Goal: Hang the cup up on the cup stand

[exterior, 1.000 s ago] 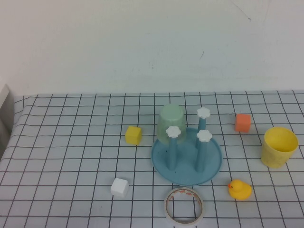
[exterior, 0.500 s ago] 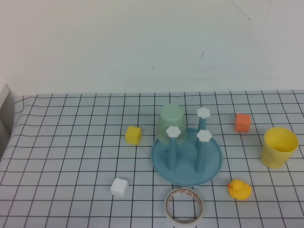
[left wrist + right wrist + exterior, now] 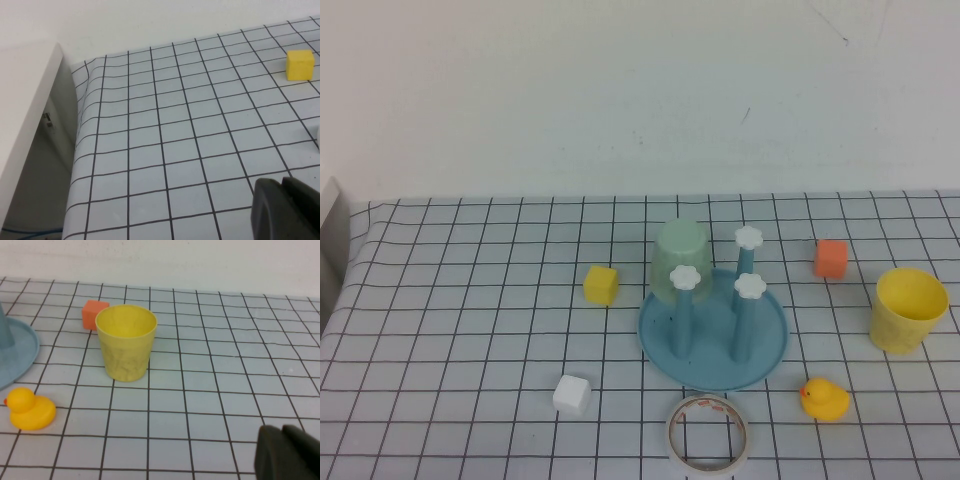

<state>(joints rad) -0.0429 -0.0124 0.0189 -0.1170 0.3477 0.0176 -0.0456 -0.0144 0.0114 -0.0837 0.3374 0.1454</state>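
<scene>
The yellow cup stands upright and open-end up at the right of the checked table; it also shows in the right wrist view. The light-blue cup stand sits mid-table with white-knobbed pegs; a pale mint-green cup hangs upside down on its back-left peg. The stand's rim shows in the right wrist view. Neither arm shows in the high view. My left gripper is shut and empty over the left of the table. My right gripper is shut and empty, short of the cup.
A yellow cube, a white cube, an orange cube, a yellow rubber duck and a white tape roll lie around the stand. A white box edge stands beyond the table's left side.
</scene>
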